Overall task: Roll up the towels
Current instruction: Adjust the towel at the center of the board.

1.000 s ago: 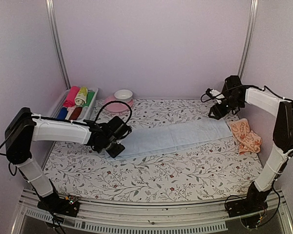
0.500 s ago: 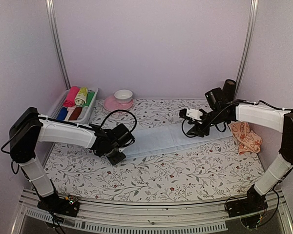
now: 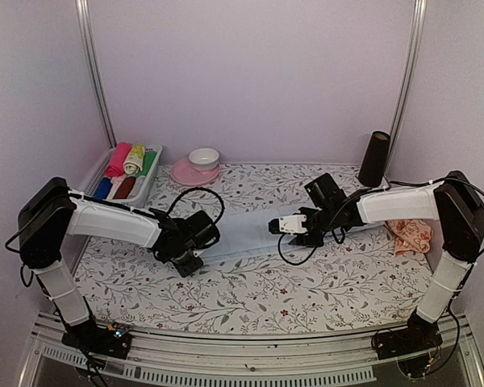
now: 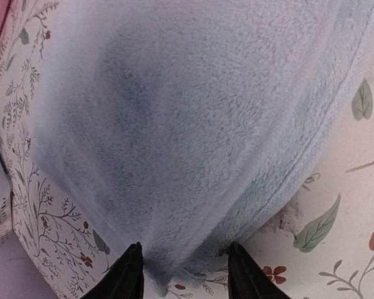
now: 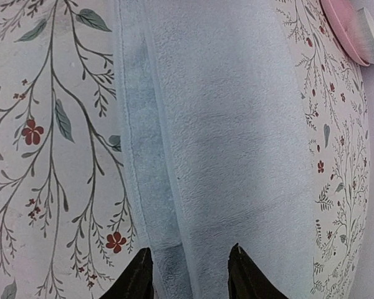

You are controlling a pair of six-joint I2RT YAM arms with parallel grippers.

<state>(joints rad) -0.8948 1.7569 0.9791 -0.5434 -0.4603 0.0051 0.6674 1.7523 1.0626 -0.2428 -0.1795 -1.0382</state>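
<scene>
The pale blue towel (image 3: 242, 232) lies flat as a long folded strip across the floral sheet. My left gripper (image 3: 185, 260) is down at its left end. In the left wrist view the bunched end of the blue towel (image 4: 193, 112) sits between the parted jaws of the left gripper (image 4: 186, 277). My right gripper (image 3: 281, 229) hovers low over the strip's middle. In the right wrist view it (image 5: 190, 277) stands open astride the near folded edge of the blue towel (image 5: 237, 124). The peach printed towel (image 3: 409, 234) lies crumpled at the right.
A white basket (image 3: 155, 161) of rolled coloured cloths stands at the back left. A white bowl on a pink plate (image 3: 198, 171) is beside it. A black cylinder (image 3: 377, 159) stands at the back right. Purple walls enclose the table.
My right arm has swung from the back right corner down to the middle of the blue towel, uncovering the black cylinder. The left gripper has shifted a little toward the front. Both pairs of jaws have narrowed.
</scene>
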